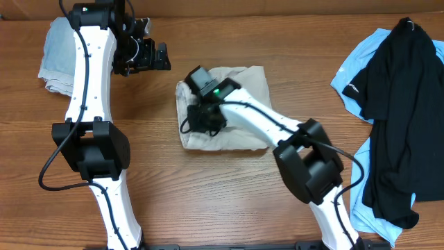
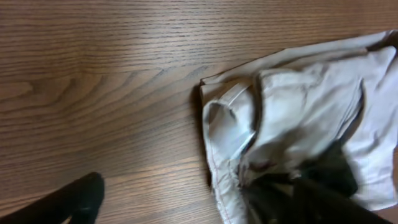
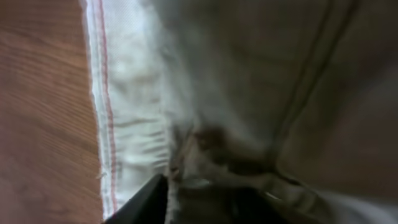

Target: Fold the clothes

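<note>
The beige garment (image 1: 246,83) lies folded into a rough square at the table's middle. It fills the right of the left wrist view (image 2: 298,106), where a seamed edge and an inner pocket lining show. My right gripper (image 1: 201,114) is pressed down on its left part. In the right wrist view (image 3: 205,199) two dark fingers show, with bunched beige fabric (image 3: 261,74) caught at the jaws. My left gripper (image 1: 161,57) hovers over bare wood up and left of the garment. It is open and empty, and both of its fingers show in the left wrist view (image 2: 81,199).
A faded light-blue denim piece (image 1: 52,55) lies at the back left, under the left arm. A black top (image 1: 395,90) lies over a sky-blue top (image 1: 354,76) at the right edge. Bare wooden table (image 1: 208,201) shows in front of the garment.
</note>
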`<state>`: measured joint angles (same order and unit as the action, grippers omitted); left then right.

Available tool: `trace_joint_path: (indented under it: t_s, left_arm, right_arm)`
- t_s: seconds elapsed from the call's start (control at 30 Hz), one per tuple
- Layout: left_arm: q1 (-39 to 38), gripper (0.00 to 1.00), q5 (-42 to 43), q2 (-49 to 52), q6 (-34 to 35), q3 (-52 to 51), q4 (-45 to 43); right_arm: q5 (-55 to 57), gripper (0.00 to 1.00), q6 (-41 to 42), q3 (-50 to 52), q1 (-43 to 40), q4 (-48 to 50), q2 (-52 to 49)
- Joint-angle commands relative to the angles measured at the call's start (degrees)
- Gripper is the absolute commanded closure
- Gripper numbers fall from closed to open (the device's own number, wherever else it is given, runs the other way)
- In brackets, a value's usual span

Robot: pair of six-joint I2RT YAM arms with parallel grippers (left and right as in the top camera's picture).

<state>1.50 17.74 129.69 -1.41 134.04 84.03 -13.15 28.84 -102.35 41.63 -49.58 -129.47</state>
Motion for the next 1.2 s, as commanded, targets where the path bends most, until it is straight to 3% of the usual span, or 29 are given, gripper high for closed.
trace_joint_path:
  t_s: [0.0,0.27,0.47,0.67,0.9,1.07,1.17]
  left_arm:
    - [-0.4,0.00,-0.2,0.3,-0.1,0.6,-0.3]
    - [-0.4,0.00,0.3,0.3,-0.5,-0.3,-0.3]
    - [-0.5,0.00,1.4,0.3,-7.5,-0.4,3.5]
    - [-0.9,0.00,2.2,0.3,-8.9,-5.0,5.0]
    - [-2.4,0.00,7.2,0.3,-7.6,-17.5,-4.8]
    - [-3.1,0.00,16.5,0.3,-7.5,-23.5,-12.4]
    - [-3.6,0.00,16.0,0.3,-5.9,-26.9,-17.4]
  right_arm:
    - [-3.0,0.59,1.1,0.1,1.1,0.6,-0.9]
    - [-3.1,0.43,0.5,-6.6,-6.2,-3.8,3.2]
    - [-3.2,0.01,-0.8,-15.3,-16.4,-11.8,10.5]
    - [-3.1,0.00,-2.3,-16.0,-25.2,-16.3,13.0]
    - [0.7,0.00,-2.4,-13.4,-28.7,-18.5,12.8]
    - [3.1,0.00,-2.6,-12.7,-28.9,-19.5,12.7]
    - [3.1,0.00,-3.4,-12.7,-28.9,-19.6,12.7]
